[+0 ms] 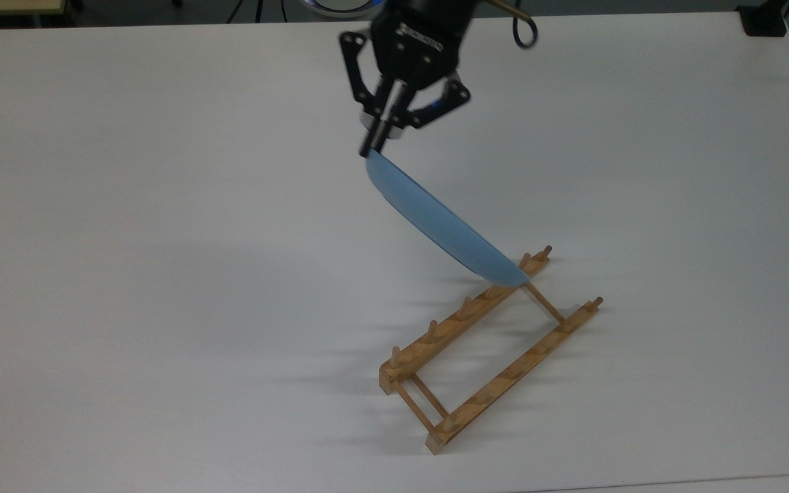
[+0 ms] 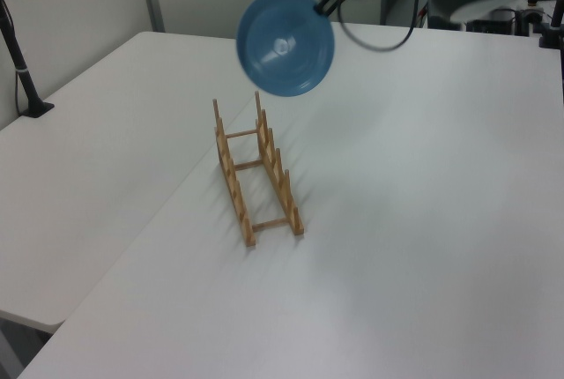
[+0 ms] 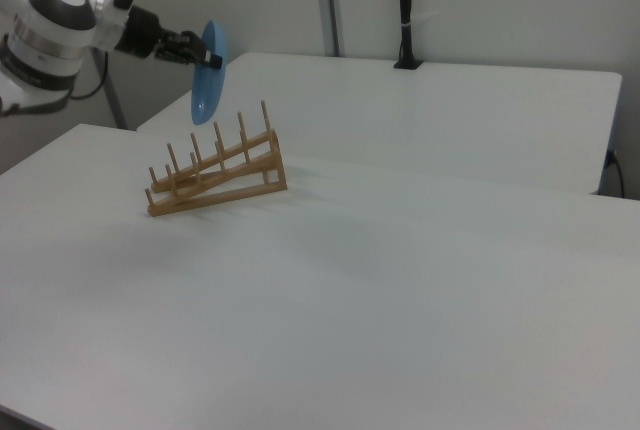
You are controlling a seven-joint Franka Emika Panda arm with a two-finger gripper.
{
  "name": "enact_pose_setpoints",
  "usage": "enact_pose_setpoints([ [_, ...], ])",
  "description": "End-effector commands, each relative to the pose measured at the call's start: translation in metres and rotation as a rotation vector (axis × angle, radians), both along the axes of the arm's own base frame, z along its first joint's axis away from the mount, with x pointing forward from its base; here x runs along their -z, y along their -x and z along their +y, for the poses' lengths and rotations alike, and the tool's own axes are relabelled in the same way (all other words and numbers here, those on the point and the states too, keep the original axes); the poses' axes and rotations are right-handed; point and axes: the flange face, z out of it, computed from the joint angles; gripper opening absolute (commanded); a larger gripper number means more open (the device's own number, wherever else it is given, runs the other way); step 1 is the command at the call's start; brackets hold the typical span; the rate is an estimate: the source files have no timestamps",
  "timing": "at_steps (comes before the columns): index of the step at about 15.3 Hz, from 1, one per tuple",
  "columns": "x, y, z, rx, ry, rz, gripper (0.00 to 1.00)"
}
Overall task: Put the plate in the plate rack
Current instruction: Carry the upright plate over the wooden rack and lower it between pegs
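Plate (image 1: 435, 222) hangs on edge in the air, above and just behind the far end of the plate rack (image 1: 487, 346), clear of the counter (image 1: 127, 274). Gripper (image 1: 374, 144) jaws closed on its top rim; plate hangs below them. Plate face looks crosswise to rack rails, so judged next: lower between pegs.
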Motion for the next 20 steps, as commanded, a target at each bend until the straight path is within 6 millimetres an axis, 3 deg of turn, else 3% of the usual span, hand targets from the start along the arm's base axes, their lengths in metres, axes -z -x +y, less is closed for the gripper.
enact_pose_setpoints([
  [1,0.035,-0.006,0.033,0.001,0.012,-0.144,0.0],
  [6,0.075,-0.004,0.074,0.005,0.019,-0.237,0.0],
  [11,0.115,-0.011,0.084,0.037,0.057,-0.34,0.0],
  [20,0.148,-0.002,0.1,0.032,0.088,-0.305,0.0],
])
